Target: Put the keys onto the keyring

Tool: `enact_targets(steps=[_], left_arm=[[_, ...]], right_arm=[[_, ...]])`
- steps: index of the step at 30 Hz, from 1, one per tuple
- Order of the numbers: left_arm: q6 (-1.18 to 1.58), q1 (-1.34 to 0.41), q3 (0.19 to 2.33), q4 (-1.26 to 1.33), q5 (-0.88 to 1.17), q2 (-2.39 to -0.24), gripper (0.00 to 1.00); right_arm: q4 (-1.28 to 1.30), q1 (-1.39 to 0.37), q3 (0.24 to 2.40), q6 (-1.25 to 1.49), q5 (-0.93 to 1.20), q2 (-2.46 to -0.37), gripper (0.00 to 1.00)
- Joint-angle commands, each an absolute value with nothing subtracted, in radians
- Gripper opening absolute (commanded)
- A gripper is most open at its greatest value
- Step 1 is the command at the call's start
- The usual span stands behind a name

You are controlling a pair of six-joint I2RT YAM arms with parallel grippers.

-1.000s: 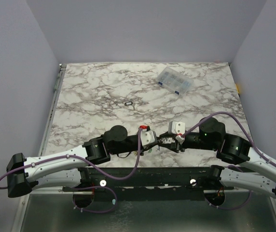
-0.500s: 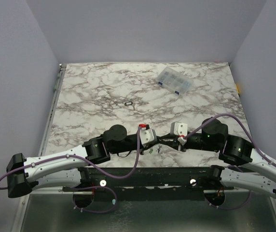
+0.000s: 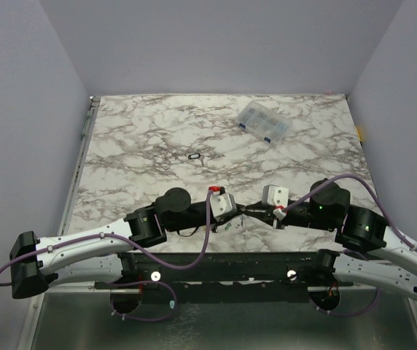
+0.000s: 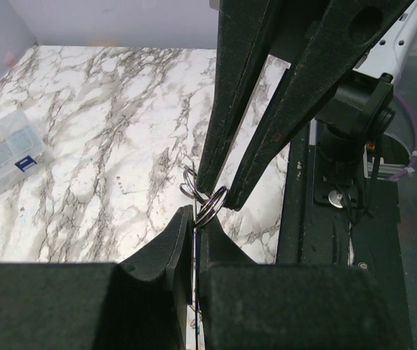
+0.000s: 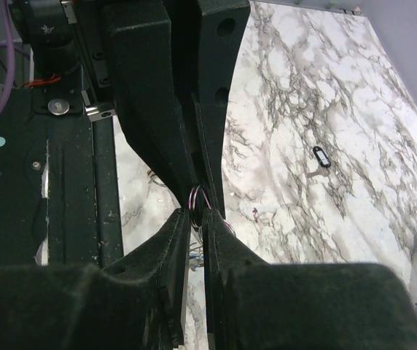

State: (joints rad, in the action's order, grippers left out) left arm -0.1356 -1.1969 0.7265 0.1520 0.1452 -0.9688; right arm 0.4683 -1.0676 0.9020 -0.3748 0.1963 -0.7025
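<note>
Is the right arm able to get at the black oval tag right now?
Probably not yet: the right gripper is still part open at the keyring alongside the left gripper. The tag lies in the open, nothing blocking the way.

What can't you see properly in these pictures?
- keyring: in the top view it is too small, and it is hidden where the left end effector and right end effector meet.
- Whether any key hangs on it: in both wrist views, the end effectors cover most of the ring.
- clear box: contents too small from above; cut off by the frame edge in both wrist views.
- black oval tag: too small for detail.
</note>
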Motion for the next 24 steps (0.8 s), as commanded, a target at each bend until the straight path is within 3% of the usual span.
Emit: enact_targets(steps=[1, 24], left_arm=[[-0.144, -1.201, 0.746, 0.186, 0.202, -0.948, 0.00], [-0.147, -1.201, 0.749, 0.184, 0.291, -0.987, 0.00]], right_arm=[[0.495, -1.061, 0.905, -0.401, 0.108, -0.700, 0.17], [0.400, -1.061, 0.885, -0.441, 0.017, -0.798, 0.17]])
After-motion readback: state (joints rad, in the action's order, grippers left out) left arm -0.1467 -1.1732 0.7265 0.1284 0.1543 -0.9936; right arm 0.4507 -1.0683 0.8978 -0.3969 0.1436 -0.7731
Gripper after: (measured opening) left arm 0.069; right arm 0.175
